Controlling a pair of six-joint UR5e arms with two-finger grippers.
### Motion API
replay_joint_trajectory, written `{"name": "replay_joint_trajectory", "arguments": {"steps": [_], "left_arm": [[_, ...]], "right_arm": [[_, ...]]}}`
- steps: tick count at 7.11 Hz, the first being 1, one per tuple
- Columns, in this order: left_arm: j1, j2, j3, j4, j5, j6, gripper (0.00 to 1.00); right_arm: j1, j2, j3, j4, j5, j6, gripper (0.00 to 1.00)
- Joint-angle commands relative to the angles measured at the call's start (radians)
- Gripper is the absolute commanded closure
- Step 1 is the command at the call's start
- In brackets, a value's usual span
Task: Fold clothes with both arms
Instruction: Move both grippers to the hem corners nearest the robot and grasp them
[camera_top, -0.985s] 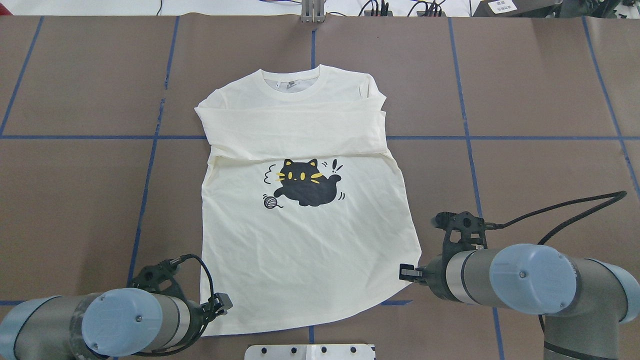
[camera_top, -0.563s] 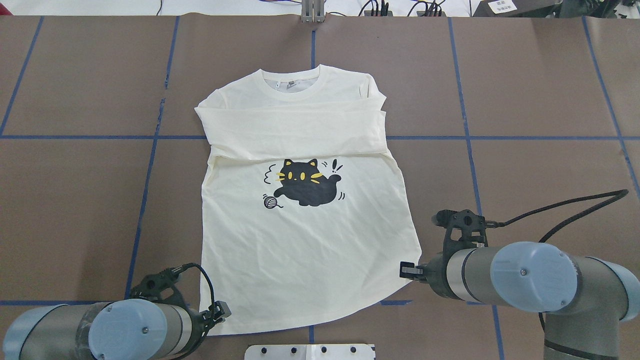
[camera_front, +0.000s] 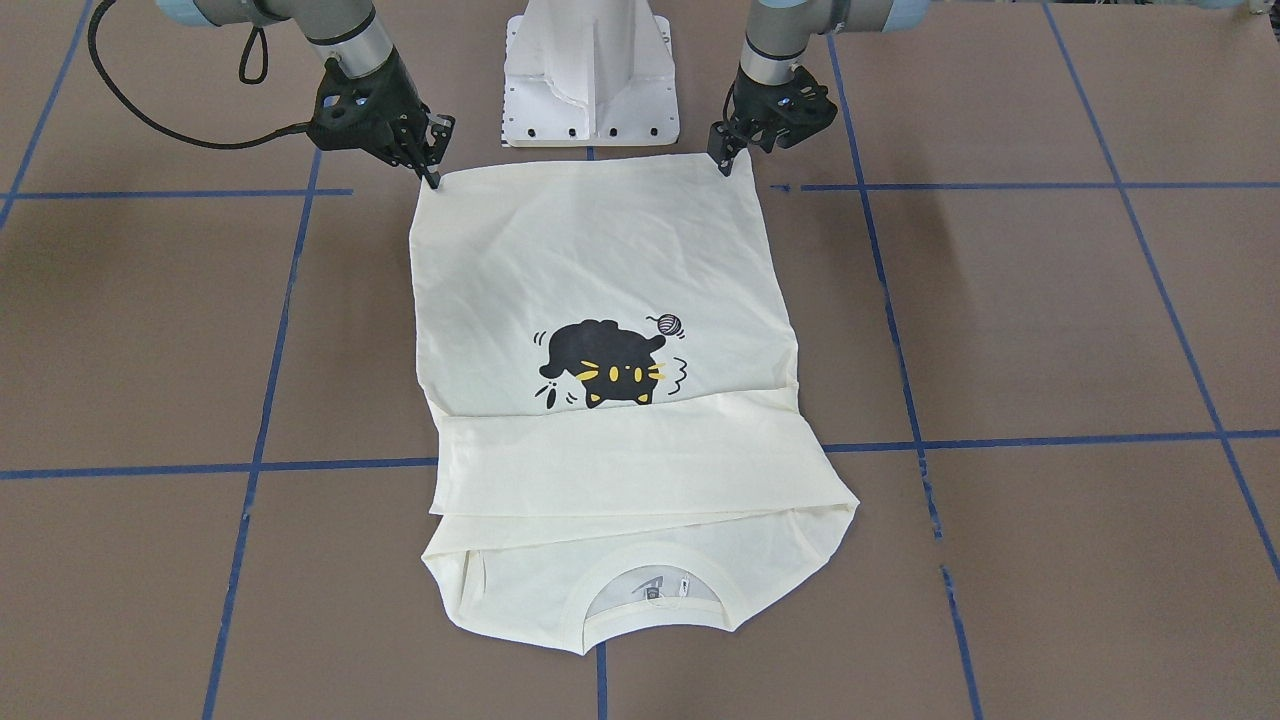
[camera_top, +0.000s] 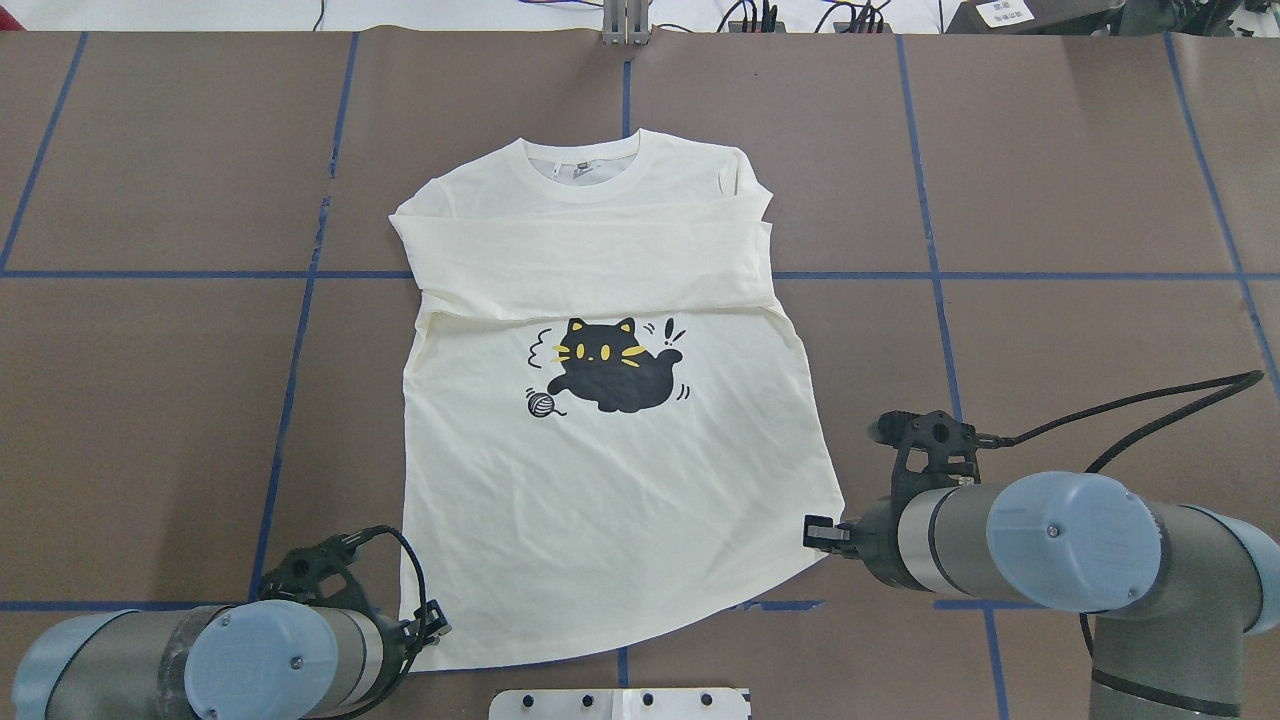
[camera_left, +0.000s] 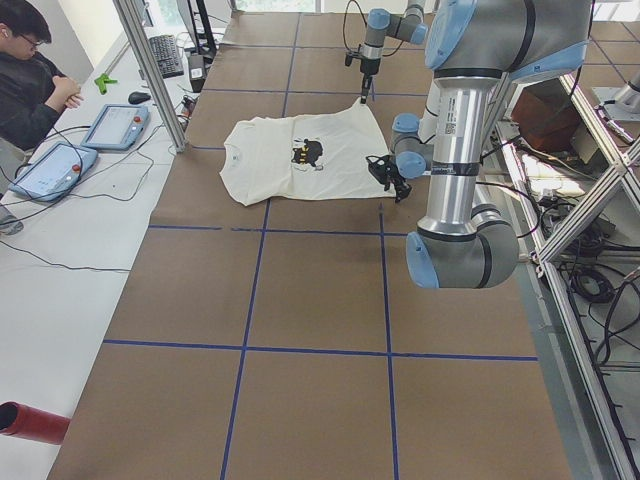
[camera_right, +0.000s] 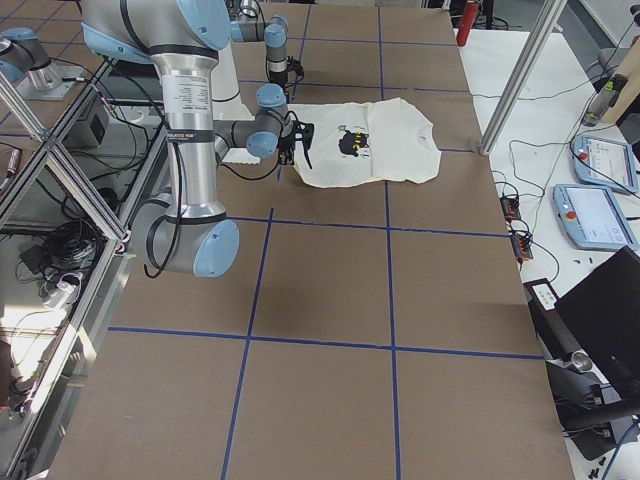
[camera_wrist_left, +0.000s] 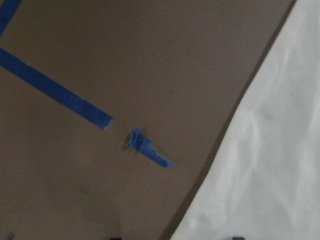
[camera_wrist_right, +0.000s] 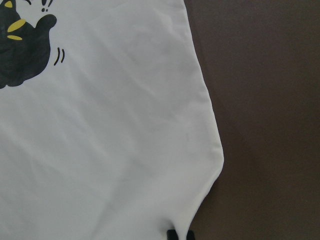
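Shirt lies flat on the desk, hem nearest the base. Right pincer looks clamped on one hem corner; left pincer straddles the other, jaws apart. Next, I judge: close left, then lift both corners away from the base.

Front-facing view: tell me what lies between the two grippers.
In that view the bottom hem of the T-shirt runs from the left gripper to the right gripper; nothing else lies there.

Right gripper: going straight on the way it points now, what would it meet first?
The shirt, at its hem corner just under the right gripper, then the table. Whether they already touch is unclear.
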Motion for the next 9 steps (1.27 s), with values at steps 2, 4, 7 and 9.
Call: {"name": "replay_joint_trajectory", "arguments": {"steps": [2,4,7,9], "left_arm": [[-0.001,-0.005,-0.008,0.002,0.001,-0.005,0.54],[0.001,-0.007,-0.010,0.002,0.001,-0.005,0.66],[0.001,0.001,-0.010,0.000,0.002,-0.003,0.80],[0.002,0.001,-0.015,0.002,0.002,-0.002,0.85]], "right_arm": [[0.015,-0.001,0.000,0.000,0.009,0.000,1.00],[0.016,-0.003,0.000,0.000,0.009,-0.002,1.00],[0.016,-0.003,-0.002,0.000,0.009,-0.003,1.00],[0.016,-0.001,-0.002,0.000,0.009,-0.003,1.00]]}}
